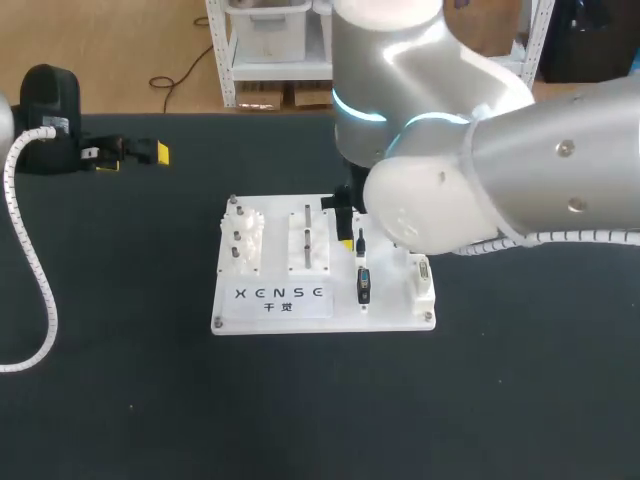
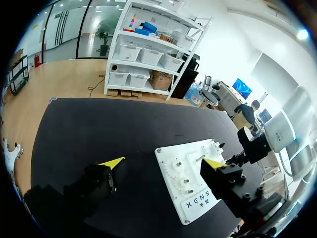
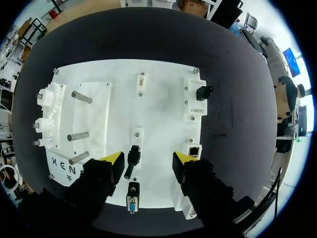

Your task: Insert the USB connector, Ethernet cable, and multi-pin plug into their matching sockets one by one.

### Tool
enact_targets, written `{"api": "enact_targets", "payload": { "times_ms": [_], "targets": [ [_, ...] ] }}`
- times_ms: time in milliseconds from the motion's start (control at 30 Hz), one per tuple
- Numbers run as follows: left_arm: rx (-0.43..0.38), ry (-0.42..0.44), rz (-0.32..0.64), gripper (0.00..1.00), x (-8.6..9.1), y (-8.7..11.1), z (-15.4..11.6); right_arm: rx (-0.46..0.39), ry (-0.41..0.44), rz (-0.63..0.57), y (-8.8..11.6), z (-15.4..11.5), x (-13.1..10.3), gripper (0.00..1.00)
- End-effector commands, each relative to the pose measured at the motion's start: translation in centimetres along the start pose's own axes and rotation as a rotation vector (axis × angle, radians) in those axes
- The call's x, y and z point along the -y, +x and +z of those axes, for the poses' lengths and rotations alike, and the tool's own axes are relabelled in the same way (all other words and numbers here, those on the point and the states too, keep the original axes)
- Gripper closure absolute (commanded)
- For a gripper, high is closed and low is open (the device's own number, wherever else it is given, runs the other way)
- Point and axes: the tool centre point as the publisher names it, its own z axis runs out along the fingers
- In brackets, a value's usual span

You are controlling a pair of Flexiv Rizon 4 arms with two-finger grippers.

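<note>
A white rectangular plastic board (image 1: 275, 300) lies flat in the middle of the black table surface (image 1: 120, 400), and all places here are given from this board. The right gripper (image 3: 148, 158) hangs directly above the board's near part, and its two yellow-tipped fingers (image 3: 113, 158) stand well apart, released, with nothing gripped. Between them, but lower, a small black connector (image 3: 133, 156) with a thin stem stands on the board in a white holder. Neither finger touches it, and I cannot tell which kind of connector it is. Just beside it, closer to the board's near edge, lies a black multi-pin plug (image 3: 132, 191) with a pale blue face; in the head view this plug (image 1: 364, 285) is on the board's right half. On the board's right side, near the right finger, there is a small square socket (image 3: 194, 148) with a dark opening. Farther along the same side a small black block (image 3: 203, 92) sits in a white bracket. On the board's left half three short metal pegs (image 3: 81, 96) stick out, and white gear wheels (image 3: 47, 99) are at its left edge. The left gripper (image 1: 135, 155) is well apart from the board, beyond its far left corner, held up above the table. In the left wrist view its fingers (image 2: 113, 161) are spread wide and hold nothing.
</note>
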Motion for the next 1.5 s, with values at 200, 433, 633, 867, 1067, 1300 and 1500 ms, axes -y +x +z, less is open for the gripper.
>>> {"api": "enact_targets", "payload": {
  "times_ms": [200,433,633,867,1067,1300,1500],
  "targets": [
    [0.0,0.0,0.0,0.0,0.0,0.0,0.0,-0.01,0.012,0.015,0.1,0.9,-1.8,0.56],
    [0.0,0.0,0.0,0.0,0.0,0.0,0.0,-0.01,0.013,0.041,0.2,1.4,-2.0,0.67],
    [0.0,0.0,0.0,0.0,0.0,0.0,0.0,-0.008,0.011,0.057,0.2,1.7,-1.7,0.71],
    [0.0,0.0,0.0,0.0,0.0,0.0,0.0,0.0,0.01,0.069,-0.2,1.8,-1.6,0.72],
    [0.0,0.0,0.0,0.0,0.0,0.0,0.0,0.012,0.002,0.073,-0.6,1.5,-1.7,0.73],
    [0.0,0.0,0.0,0.0,0.0,0.0,0.0,0.02,-0.01,0.078,-0.9,1.1,-1.8,0.77],
    [0.0,0.0,0.0,0.0,0.0,0.0,0.0,0.022,-0.014,0.073,-0.8,1.0,-1.7,0.87]
  ]
}}
